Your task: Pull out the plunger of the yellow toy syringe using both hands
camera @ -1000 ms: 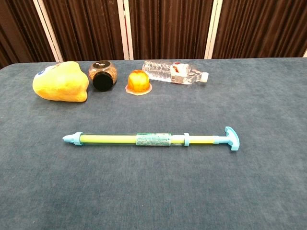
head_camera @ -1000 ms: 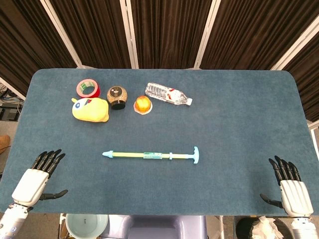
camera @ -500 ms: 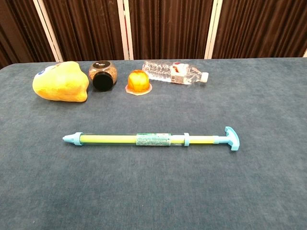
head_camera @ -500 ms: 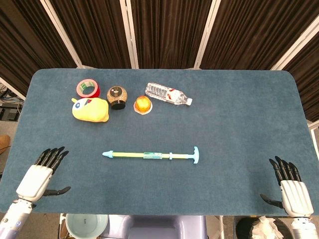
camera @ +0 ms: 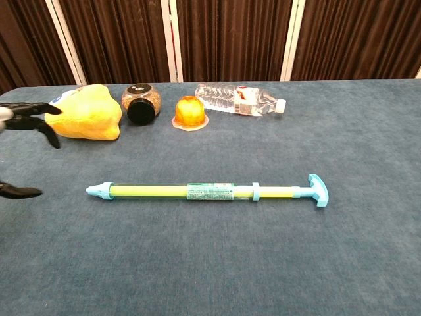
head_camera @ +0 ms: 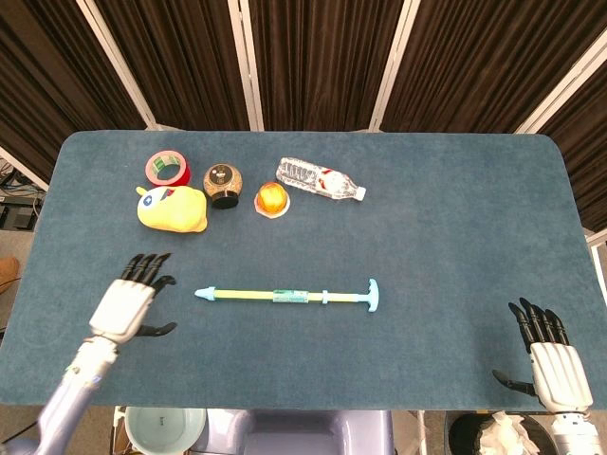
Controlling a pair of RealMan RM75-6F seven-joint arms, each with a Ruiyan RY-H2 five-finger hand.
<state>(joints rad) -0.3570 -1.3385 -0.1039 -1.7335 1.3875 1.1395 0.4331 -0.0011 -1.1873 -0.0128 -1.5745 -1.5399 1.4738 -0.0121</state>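
The yellow toy syringe [head_camera: 285, 297] lies flat across the middle of the table [head_camera: 455, 246], tip to the left and its T-shaped plunger handle [head_camera: 372, 295] to the right, with nothing touching it. The step in hand looks like the approach. The left hand [head_camera: 124, 304] hovers near the tip with fingers spread and empty, while the right hand [head_camera: 547, 355] sits spread and empty at the near right edge, well apart from the handle. Next, the left hand would need to close around the barrel and steady it, and the right hand must travel to the handle and grip it before any pull.
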